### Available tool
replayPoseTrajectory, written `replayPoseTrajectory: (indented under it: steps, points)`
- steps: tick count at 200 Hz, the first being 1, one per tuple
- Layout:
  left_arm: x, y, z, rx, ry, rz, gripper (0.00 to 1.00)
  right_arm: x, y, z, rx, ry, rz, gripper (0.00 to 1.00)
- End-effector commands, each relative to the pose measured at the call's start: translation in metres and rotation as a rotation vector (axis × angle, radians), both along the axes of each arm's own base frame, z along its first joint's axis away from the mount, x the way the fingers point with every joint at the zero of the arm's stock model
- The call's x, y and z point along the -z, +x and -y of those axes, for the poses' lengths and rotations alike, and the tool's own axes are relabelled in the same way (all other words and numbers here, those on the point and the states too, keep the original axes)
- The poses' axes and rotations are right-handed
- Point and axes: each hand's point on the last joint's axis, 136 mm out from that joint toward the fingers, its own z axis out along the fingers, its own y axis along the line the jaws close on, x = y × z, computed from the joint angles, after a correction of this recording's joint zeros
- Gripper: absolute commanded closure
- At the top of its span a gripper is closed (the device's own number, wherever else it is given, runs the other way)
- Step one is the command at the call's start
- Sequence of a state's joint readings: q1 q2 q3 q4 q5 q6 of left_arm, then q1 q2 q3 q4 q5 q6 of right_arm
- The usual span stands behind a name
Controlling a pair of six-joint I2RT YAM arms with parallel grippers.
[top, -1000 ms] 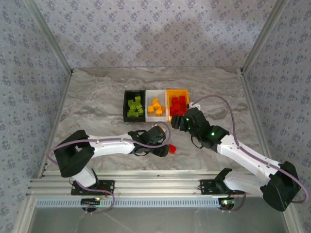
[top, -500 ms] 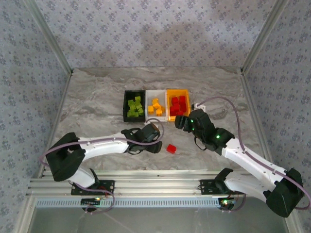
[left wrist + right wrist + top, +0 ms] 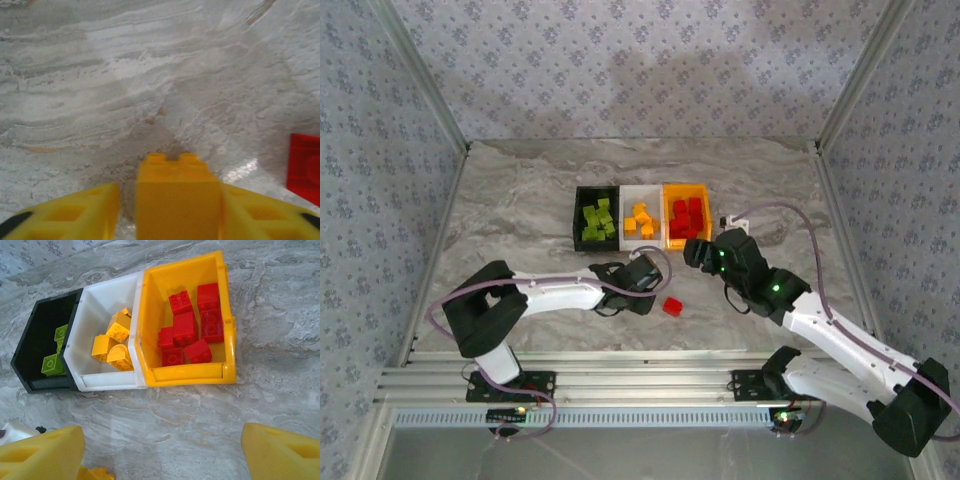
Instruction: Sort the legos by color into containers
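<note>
Near the red brick (image 3: 672,306), left pincer (image 3: 169,195) has narrowed around orange brick (image 3: 177,212).

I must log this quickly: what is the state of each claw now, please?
Left claw: around an orange lego, thin gap on one side; grip cannot be told.
Right claw: open, empty.

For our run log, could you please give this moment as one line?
left gripper: around orange brick, grip unclear | right gripper: open, empty, by orange-yellow bin | red brick: loose on table
</note>
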State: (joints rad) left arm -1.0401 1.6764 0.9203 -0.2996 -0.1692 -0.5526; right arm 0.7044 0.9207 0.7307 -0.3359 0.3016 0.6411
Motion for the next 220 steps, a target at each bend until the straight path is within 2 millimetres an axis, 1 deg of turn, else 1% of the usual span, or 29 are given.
replayPoseTrajectory:
  steps: [1, 20, 28, 39, 49, 57, 79, 94, 107, 127, 145, 171, 198, 203, 206, 220]
  points:
    - [-0.008, 0.004, 0.006, 0.013, -0.015, 0.015, 0.58, 0.003, -0.004, 0.014, 0.052, -0.011, -0.005, 0.16]
    - [-0.015, 0.002, 0.005, 0.012, -0.033, 0.018, 0.67, -0.001, -0.005, 0.018, 0.065, -0.004, 0.005, 0.16]
    - [-0.021, 0.001, 0.006, 0.008, -0.049, 0.020, 0.69, -0.001, -0.005, 0.019, 0.067, -0.004, 0.005, 0.16]
    - [-0.033, 0.003, 0.006, 0.000, -0.075, 0.034, 0.71, -0.001, -0.006, 0.019, 0.069, -0.001, 0.007, 0.16]
    - [-0.049, 0.009, 0.007, -0.010, -0.105, 0.061, 0.71, 0.001, -0.006, 0.020, 0.070, -0.003, 0.003, 0.16]
    - [-0.064, 0.018, 0.006, -0.026, -0.127, 0.088, 0.71, 0.004, -0.007, 0.020, 0.071, -0.005, -0.005, 0.16]
    - [-0.108, 0.054, 0.005, -0.086, -0.195, 0.161, 0.71, 0.017, -0.011, 0.023, 0.079, -0.015, -0.032, 0.16]
    - [-0.130, 0.085, 0.004, -0.129, -0.219, 0.204, 0.70, 0.024, -0.014, 0.025, 0.082, -0.019, -0.050, 0.16]
    - [-0.140, 0.112, 0.004, -0.159, -0.220, 0.225, 0.70, 0.030, -0.017, 0.026, 0.082, -0.020, -0.066, 0.16]
    - [-0.143, 0.150, 0.008, -0.191, -0.194, 0.236, 0.70, 0.038, -0.021, 0.028, 0.086, -0.020, -0.087, 0.16]
    - [-0.137, 0.175, 0.017, -0.202, -0.186, 0.223, 0.70, 0.047, -0.026, 0.028, 0.080, -0.022, -0.108, 0.16]
    - [-0.126, 0.196, 0.035, -0.192, -0.171, 0.204, 0.70, 0.056, -0.032, 0.025, 0.063, -0.024, -0.134, 0.16]
    - [-0.113, 0.214, 0.043, -0.208, -0.141, 0.193, 0.67, 0.061, -0.037, 0.021, 0.039, -0.032, -0.150, 0.16]
    - [-0.114, 0.218, 0.044, -0.213, -0.143, 0.192, 0.66, 0.063, -0.038, 0.020, 0.034, -0.034, -0.153, 0.16]
    - [-0.111, 0.219, 0.044, -0.215, -0.140, 0.187, 0.65, 0.064, -0.039, 0.020, 0.031, -0.035, -0.155, 0.16]
    - [-0.113, 0.227, 0.046, -0.224, -0.146, 0.187, 0.57, 0.067, -0.041, 0.016, 0.008, -0.035, -0.164, 0.16]
